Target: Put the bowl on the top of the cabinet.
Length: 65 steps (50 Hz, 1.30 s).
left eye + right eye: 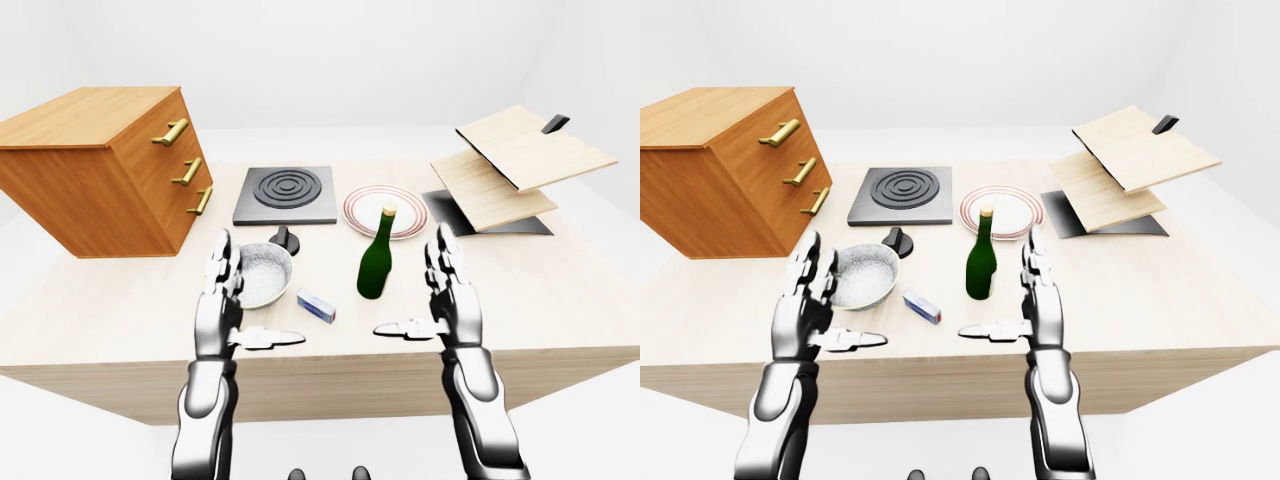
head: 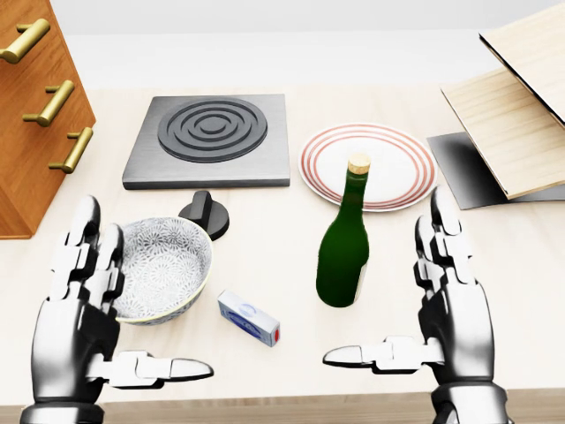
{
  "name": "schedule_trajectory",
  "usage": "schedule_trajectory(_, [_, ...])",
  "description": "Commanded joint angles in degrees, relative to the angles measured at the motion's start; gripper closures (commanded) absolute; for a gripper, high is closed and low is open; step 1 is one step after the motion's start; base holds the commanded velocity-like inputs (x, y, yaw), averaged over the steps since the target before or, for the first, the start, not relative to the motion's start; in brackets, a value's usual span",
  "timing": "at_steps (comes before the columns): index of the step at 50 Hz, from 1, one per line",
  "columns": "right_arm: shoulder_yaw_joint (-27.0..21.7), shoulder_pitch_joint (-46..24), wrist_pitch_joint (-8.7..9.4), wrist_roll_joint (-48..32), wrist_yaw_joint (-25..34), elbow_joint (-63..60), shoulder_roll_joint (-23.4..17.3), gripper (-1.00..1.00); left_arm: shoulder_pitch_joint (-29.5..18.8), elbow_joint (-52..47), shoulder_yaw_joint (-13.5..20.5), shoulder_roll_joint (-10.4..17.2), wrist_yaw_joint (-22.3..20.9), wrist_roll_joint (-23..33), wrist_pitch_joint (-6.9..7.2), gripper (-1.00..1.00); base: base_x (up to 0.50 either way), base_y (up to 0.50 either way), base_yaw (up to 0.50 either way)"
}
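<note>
In the head view, the left hand [image 2: 88, 300] is seen at the lower left of the frame, held wide open with its fingers [image 2: 81, 243] pointing up and the thumb stretched toward the middle. Nothing is held by it; its fingers are placed in the air, nearer the camera than the left rim of the bowl [image 2: 163, 265], and do not touch it. The right hand [image 2: 441, 305] is shown at the lower right, also spread wide and empty, well apart from the green bottle [image 2: 344, 243] that stands upright to its left. The bowl is found on the desk [image 2: 265, 265], below the black stove plate [image 2: 210, 140]. The cabinet [image 1: 100, 170] is located at the upper left of the left-eye view.
</note>
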Motion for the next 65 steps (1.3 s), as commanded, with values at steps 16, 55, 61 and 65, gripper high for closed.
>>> schedule_trajectory(16, [2.6,8.2,0.0,-9.4,-1.1,-30.1,0.7,-1.0,7.8,-28.5,3.0,-2.0,2.8,-0.8,0.0,-1.0,0.0,0.0,0.0])
schedule_trajectory(55, [2.9,8.7,0.0,-10.1,-0.7,-30.1,0.6,-1.0,7.8,-27.9,2.4,-1.8,2.2,-0.7,0.0,-1.0,0.0,0.45,0.0])
schedule_trajectory(61, [3.0,8.7,0.0,-10.1,-0.7,-30.2,0.6,-1.0,7.9,-28.0,2.4,-1.8,2.2,-0.6,0.0,-1.0,0.0,0.5,0.0])
schedule_trajectory(65, [3.1,8.9,0.0,-10.2,-0.7,-30.3,0.6,-1.0,8.0,-28.0,2.3,-1.8,2.1,-0.7,0.0,-1.0,0.0,0.5,0.0])
